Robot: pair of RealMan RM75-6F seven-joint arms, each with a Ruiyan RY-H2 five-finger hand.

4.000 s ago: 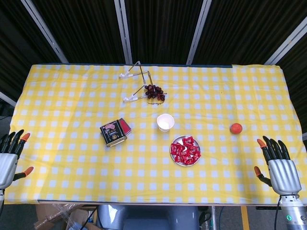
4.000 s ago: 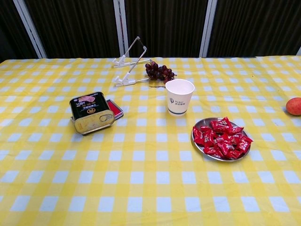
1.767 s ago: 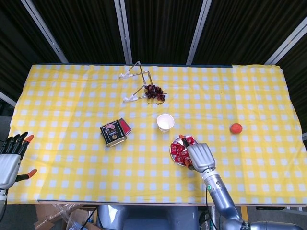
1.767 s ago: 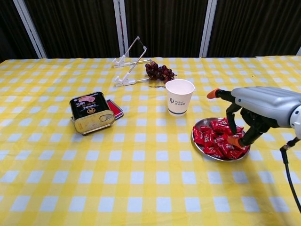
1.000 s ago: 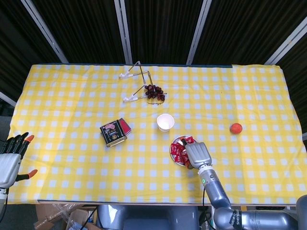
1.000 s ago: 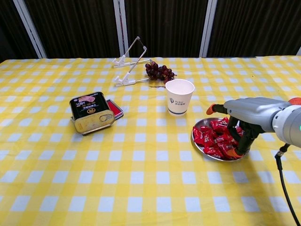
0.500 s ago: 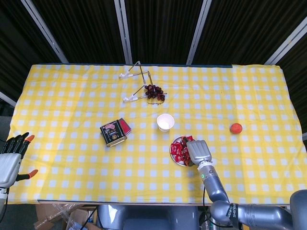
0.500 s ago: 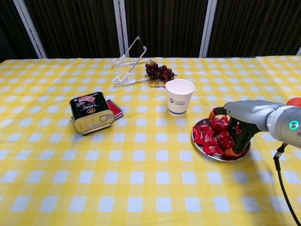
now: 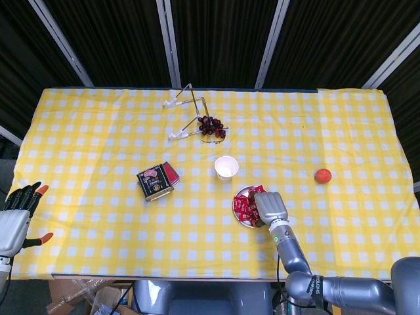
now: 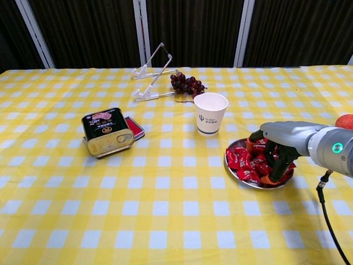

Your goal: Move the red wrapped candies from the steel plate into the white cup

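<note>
Reaching into the plate (image 10: 234, 166) with the right hand (image 10: 274, 148), fingers curling down around candies (image 10: 246, 162) heaped just beside the cup (image 10: 210, 112), grasp unconfirmed; left hand (image 9: 14, 220) idling spread at the worktop (image 9: 98, 144) edge.

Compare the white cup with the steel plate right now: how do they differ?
The white cup stands tall and upright; the steel plate lies low and flat. The plate holds a pile of red candies, with the right robot hand down among them; the cup's inside shows no candy from above. Both sit on the checked cloth.
</note>
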